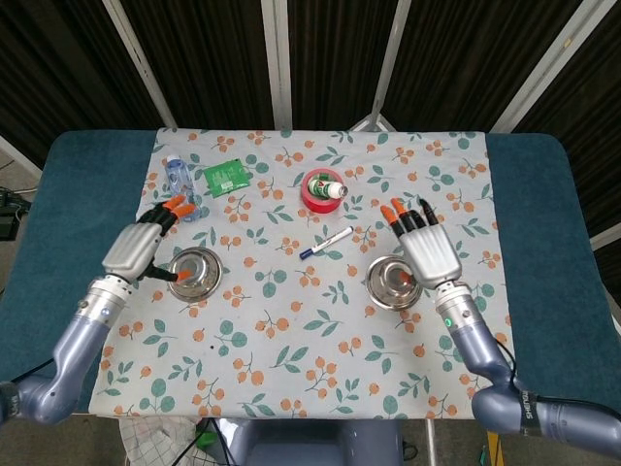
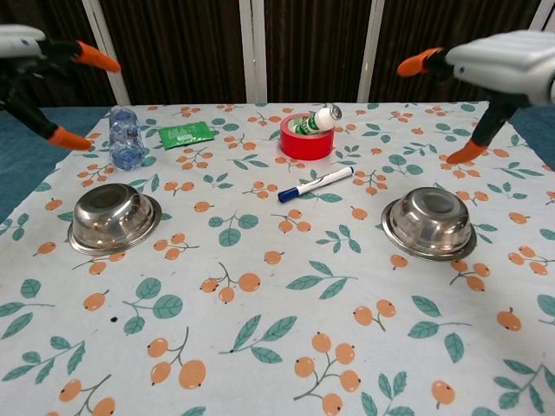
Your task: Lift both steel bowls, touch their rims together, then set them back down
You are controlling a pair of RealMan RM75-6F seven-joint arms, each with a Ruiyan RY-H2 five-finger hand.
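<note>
Two steel bowls sit upside down on the patterned cloth. The left bowl (image 1: 194,273) (image 2: 114,217) lies near the cloth's left side and the right bowl (image 1: 392,282) (image 2: 430,223) near its right side. My left hand (image 1: 138,247) (image 2: 36,71) hovers above and to the outer side of the left bowl, fingers spread, holding nothing. Raised over the right bowl, my right hand (image 1: 428,250) (image 2: 497,74) is also spread and empty. Neither hand touches a bowl.
A water bottle (image 1: 181,187) (image 2: 127,137) lies at the back left beside a green packet (image 1: 226,177) (image 2: 185,133). A red tape roll with a small bottle in it (image 1: 323,189) (image 2: 309,133) stands at the back centre. A blue marker (image 1: 326,242) (image 2: 316,184) lies between the bowls.
</note>
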